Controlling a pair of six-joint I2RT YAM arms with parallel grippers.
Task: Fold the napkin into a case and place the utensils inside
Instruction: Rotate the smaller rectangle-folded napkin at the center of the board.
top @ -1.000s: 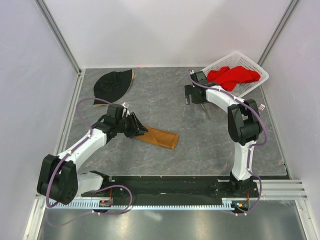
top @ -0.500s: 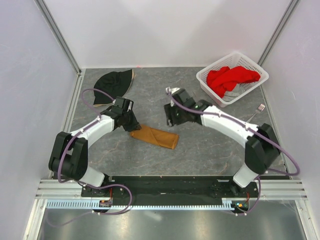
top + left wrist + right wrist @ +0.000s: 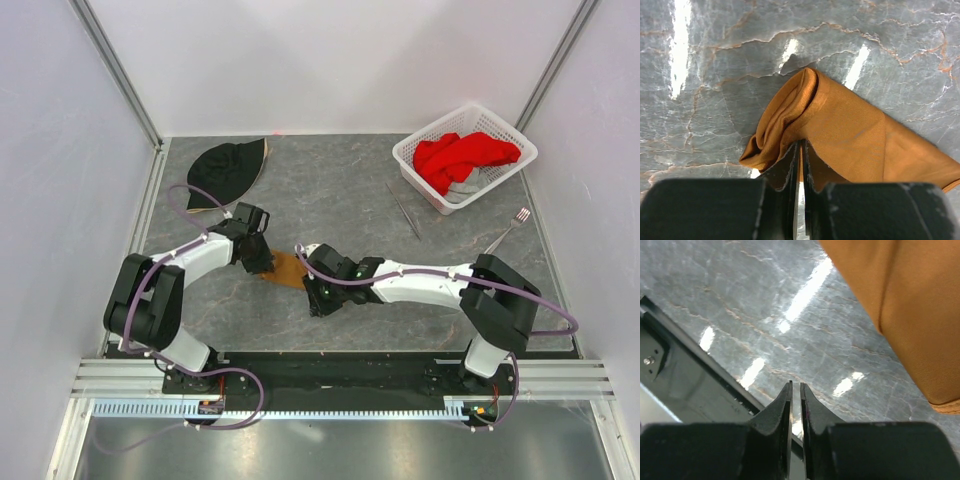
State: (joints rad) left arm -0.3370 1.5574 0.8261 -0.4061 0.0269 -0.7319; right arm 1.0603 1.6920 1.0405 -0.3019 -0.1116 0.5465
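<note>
Left gripper [image 3: 800, 149]: clenched, its fingers nearly together on the rumpled edge of the case [image 3: 845, 127], at lower centre of the left wrist view.
Case: shiny orange-brown cloth, folded oblong, lying flat on the grey marbled worktop [image 3: 330, 190]. It sits at centre left of the top view, largely covered there by the two arms.
Right gripper [image 3: 795, 389]: clenched on nothing, with only a thin slit between its fingers. It hangs over bare worktop just beside the case, which fills the upper right of the right wrist view.
Knife [image 3: 404, 210]: thin grey strip, flat on the worktop at upper right, well apart from the case.
Fork [image 3: 508, 230]: silver, at the right edge, beyond the knife.
White basket [image 3: 430, 130]: upper right corner, holding a red cloth [image 3: 465, 155].
Black hat [image 3: 222, 170]: upper left.
</note>
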